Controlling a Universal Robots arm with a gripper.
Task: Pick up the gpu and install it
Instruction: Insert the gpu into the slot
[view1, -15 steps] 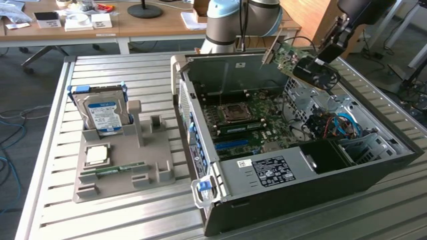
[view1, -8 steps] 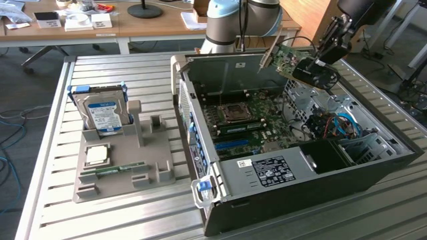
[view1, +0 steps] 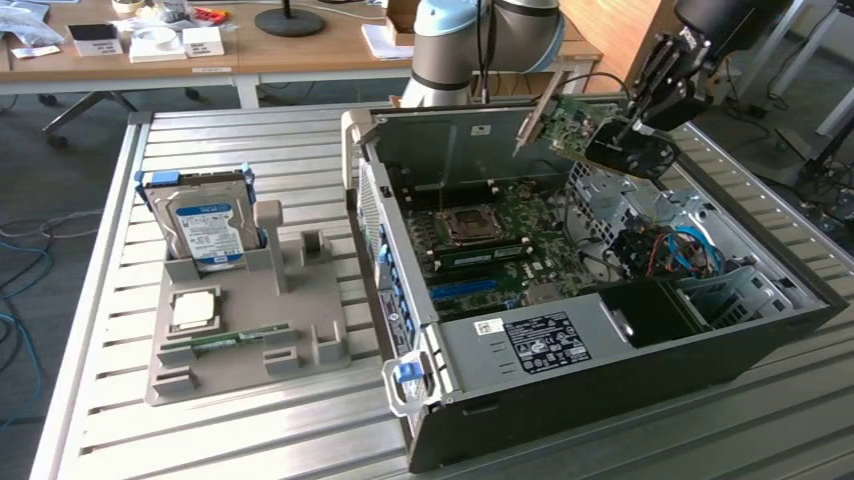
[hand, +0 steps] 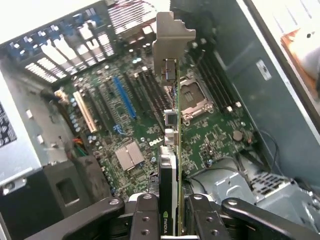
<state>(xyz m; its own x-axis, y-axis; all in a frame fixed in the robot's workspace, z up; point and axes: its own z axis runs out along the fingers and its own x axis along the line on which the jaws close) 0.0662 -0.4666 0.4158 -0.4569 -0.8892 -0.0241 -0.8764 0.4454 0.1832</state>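
**GPU in grip, hanging over the open case**

My gripper (hand: 170, 222) is nearly closed; fingers (hand: 145, 217) clamp the gpu (hand: 171, 165) from both faces, the NVIDIA label sitting between the pads; card is edge-on to the wrist camera, its metal bracket (hand: 172, 40) at the end away from me.

In the exterior view the card is in the air above the back of the computer case (view1: 601, 400), tilted, clear of the board and not seated in any slot.

Below the card: motherboard (hand: 215, 135); bare CPU socket (hand: 192, 97) to one side of the card's line, long blue slot (hand: 122, 97) to the other.

Case lies on its side with the panel off, on the slatted table (view1: 240, 150); power supply (view1: 534, 345) at its near end.

Further off, on the exterior view's left: grey fixture tray (view1: 314, 350) just beside the case; hard drive (view1: 207, 225) standing upright in it; RAM stick (view1: 227, 338) standing on its long edge; silver square chip (view1: 194, 310) between the two.
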